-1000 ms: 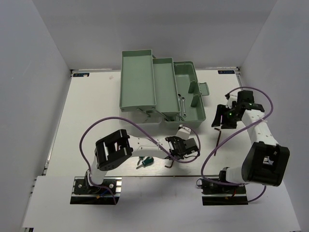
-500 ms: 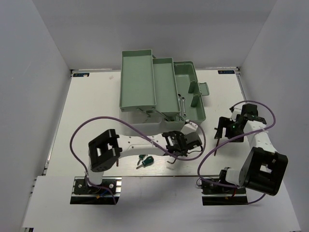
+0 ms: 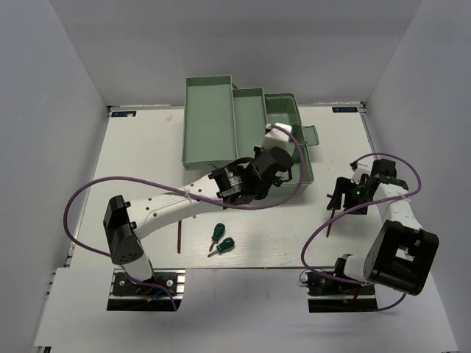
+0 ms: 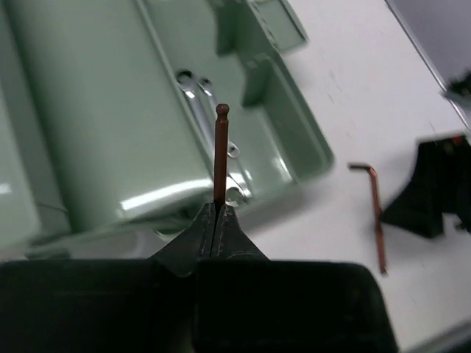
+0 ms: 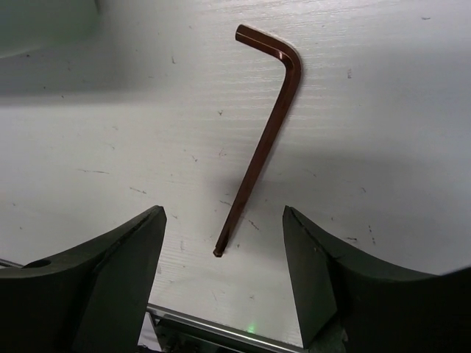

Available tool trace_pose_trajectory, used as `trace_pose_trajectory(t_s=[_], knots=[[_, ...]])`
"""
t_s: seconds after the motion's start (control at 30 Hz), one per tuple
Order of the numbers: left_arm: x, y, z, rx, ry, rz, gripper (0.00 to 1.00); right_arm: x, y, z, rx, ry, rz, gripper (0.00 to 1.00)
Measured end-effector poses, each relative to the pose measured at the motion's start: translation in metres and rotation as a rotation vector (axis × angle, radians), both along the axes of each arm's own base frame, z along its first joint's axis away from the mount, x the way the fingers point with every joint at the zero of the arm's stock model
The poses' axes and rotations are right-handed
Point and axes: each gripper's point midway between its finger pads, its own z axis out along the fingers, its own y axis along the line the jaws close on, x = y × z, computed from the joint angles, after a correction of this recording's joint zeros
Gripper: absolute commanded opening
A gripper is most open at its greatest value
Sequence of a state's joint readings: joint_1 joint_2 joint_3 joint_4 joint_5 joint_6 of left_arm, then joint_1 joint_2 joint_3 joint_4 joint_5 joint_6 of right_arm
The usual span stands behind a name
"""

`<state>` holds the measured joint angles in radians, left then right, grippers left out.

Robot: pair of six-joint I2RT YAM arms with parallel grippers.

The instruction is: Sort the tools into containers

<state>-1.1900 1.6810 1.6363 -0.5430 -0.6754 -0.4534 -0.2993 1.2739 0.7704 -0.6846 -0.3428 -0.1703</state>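
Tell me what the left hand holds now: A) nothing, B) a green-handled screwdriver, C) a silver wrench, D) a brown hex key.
D: the left wrist view shows the left hand shut on a thin brown hex key, its tip over the toolbox.

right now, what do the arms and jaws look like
The left arm and right arm have white links with boxy black joints. A purple cable loops along each. The jaws are matte black wedges; a green light glows near the right wrist.
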Motion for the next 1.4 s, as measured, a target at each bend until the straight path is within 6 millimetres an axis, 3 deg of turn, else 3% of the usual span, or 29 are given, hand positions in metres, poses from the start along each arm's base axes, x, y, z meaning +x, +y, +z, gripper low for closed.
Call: trace_pose_trajectory(t_s=[0.13, 0.4, 0.47, 0.5, 0.57, 0.63, 0.77, 0.93, 1.07, 1.17, 1.2, 1.23, 1.33, 1.4], knots=[[0.045, 0.015, 0.014, 0.024, -0.085, 0.093, 0.0, -0.001, 0.004, -0.004, 0.03, 0.017, 0.014, 0.7], [0.141, 0.023, 0.029, 0.044, -0.178, 0.225, 0.0, -0.001, 0.008, -0.007, 0.054, 0.025, 0.033, 0.69], [0.171, 0.026, 0.023, 0.058, -0.18, 0.258, 0.17, -0.002, 0.009, -0.01, 0.06, 0.04, 0.034, 0.65], [0.179, 0.028, 0.017, 0.07, -0.177, 0.262, 0.44, -0.002, 0.009, -0.012, 0.063, 0.051, 0.033, 0.64], [0.194, 0.033, 0.0, 0.099, -0.154, 0.266, 0.61, -0.003, 0.01, -0.018, 0.07, 0.074, 0.034, 0.61], [0.205, 0.04, -0.017, 0.127, -0.128, 0.272, 0.71, -0.005, 0.011, -0.025, 0.074, 0.108, 0.033, 0.56], [0.212, 0.044, -0.034, 0.146, -0.092, 0.249, 0.76, -0.006, 0.011, -0.041, 0.056, 0.175, 0.019, 0.54], [0.202, 0.037, -0.015, 0.105, -0.102, 0.187, 0.79, 0.002, 0.009, -0.045, -0.008, 0.202, -0.014, 0.48], [0.161, 0.057, 0.024, 0.044, -0.121, 0.13, 0.8, 0.011, 0.007, -0.047, -0.078, 0.21, -0.032, 0.44], [0.118, 0.093, 0.064, -0.043, -0.151, 0.122, 0.8, 0.017, 0.004, -0.049, -0.132, 0.23, -0.047, 0.36], [0.092, 0.118, 0.076, -0.075, -0.164, 0.126, 0.8, 0.019, 0.003, -0.049, -0.153, 0.237, -0.054, 0.35], [0.072, 0.14, 0.084, -0.116, -0.174, 0.139, 0.81, 0.02, 0.001, -0.05, -0.168, 0.246, -0.061, 0.22], [0.019, 0.205, 0.083, -0.199, -0.163, 0.205, 0.81, 0.022, -0.005, -0.051, -0.213, 0.266, -0.077, 0.0], [-0.004, 0.232, 0.064, -0.231, -0.123, 0.245, 0.81, 0.022, -0.006, -0.051, -0.221, 0.274, -0.083, 0.0]])
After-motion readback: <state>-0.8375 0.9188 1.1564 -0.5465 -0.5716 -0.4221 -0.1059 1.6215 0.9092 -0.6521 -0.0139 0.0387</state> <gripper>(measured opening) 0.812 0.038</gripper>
